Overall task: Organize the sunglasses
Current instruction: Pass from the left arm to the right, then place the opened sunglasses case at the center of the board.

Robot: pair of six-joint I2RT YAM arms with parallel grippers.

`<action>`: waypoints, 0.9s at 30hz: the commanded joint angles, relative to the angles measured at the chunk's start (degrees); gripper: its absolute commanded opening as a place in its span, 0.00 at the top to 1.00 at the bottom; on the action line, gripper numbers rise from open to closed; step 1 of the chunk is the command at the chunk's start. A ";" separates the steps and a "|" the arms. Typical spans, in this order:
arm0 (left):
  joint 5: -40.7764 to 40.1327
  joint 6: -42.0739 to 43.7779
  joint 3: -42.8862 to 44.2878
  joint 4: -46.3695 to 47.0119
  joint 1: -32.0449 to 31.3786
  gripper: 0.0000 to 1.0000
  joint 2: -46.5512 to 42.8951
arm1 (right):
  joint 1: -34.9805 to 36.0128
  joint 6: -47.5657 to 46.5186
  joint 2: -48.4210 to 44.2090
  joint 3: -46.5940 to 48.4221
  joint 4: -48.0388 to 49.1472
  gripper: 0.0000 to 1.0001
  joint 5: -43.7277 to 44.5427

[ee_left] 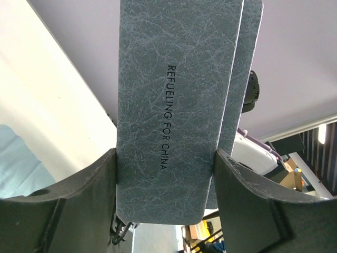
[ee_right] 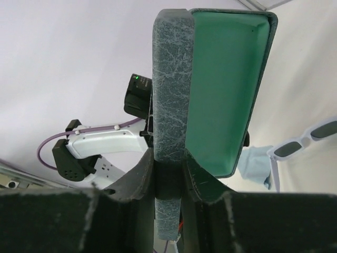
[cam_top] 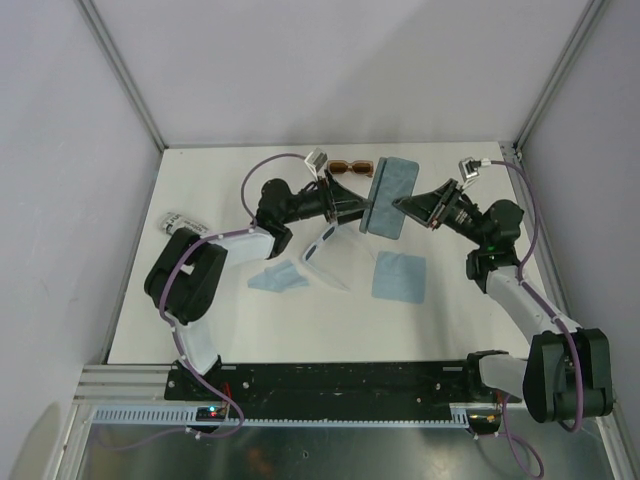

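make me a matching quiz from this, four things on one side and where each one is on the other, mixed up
Things:
1 grey-blue case
2 amber sunglasses
3 white sunglasses
4 square cloth

Places:
A near the table's far edge
B flat on the table, in front of the right arm
C held up between the left gripper and right gripper
D on the table, between the crumpled cloth and the square one

Pairs: 1-C, 2-A, 3-D, 4-B
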 commanded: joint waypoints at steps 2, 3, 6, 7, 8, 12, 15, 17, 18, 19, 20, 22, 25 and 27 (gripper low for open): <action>-3.11 6.25 -1.14 -4.77 0.18 0.35 -1.75 | -0.02 -11.02 -3.12 3.21 -14.06 1.00 2.14; -3.75 8.20 -1.37 -7.08 0.54 0.21 -2.81 | -0.22 -14.24 -3.39 4.18 -18.59 1.00 3.26; -6.34 15.25 -1.87 -15.15 2.54 0.03 -6.65 | -0.34 -20.94 -3.06 6.50 -30.46 1.00 7.96; -8.09 17.67 -1.91 -19.13 3.17 0.02 -7.99 | -0.25 -22.85 -2.52 7.41 -33.16 1.00 9.29; -9.58 21.03 -1.85 -22.74 3.84 0.01 -9.67 | 0.02 -24.34 -1.90 8.17 -35.92 1.00 10.66; -17.88 33.43 -0.23 -39.16 4.78 0.00 -14.83 | 2.66 -31.55 2.30 13.41 -47.26 1.00 18.33; -25.06 40.64 -0.16 -48.14 4.85 0.00 -18.27 | 6.93 -37.93 6.90 19.67 -56.57 1.00 28.60; -28.98 44.54 -1.18 -51.57 4.86 0.00 -20.79 | 10.08 -41.40 10.81 24.01 -61.79 1.00 35.40; -30.62 46.38 -1.70 -53.33 4.86 0.00 -22.00 | 11.73 -42.79 13.20 26.14 -63.86 1.00 38.13; -32.49 47.69 -2.23 -54.70 4.81 0.00 -22.87 | 12.95 -44.33 15.06 28.61 -66.30 1.00 41.34; -33.78 49.05 -2.71 -55.95 4.79 0.00 -23.61 | 14.26 -45.84 17.61 31.43 -68.18 1.00 43.69; -36.06 50.88 -3.67 -57.79 4.60 0.00 -24.34 | 16.41 -48.12 22.12 36.16 -71.96 1.00 48.22; -38.62 52.34 -5.33 -58.57 4.32 0.00 -24.87 | 18.21 -50.48 28.11 42.01 -76.66 1.00 55.12; -39.93 52.87 -6.23 -58.64 4.26 0.00 -25.05 | 18.63 -51.59 31.34 45.33 -78.91 1.00 58.11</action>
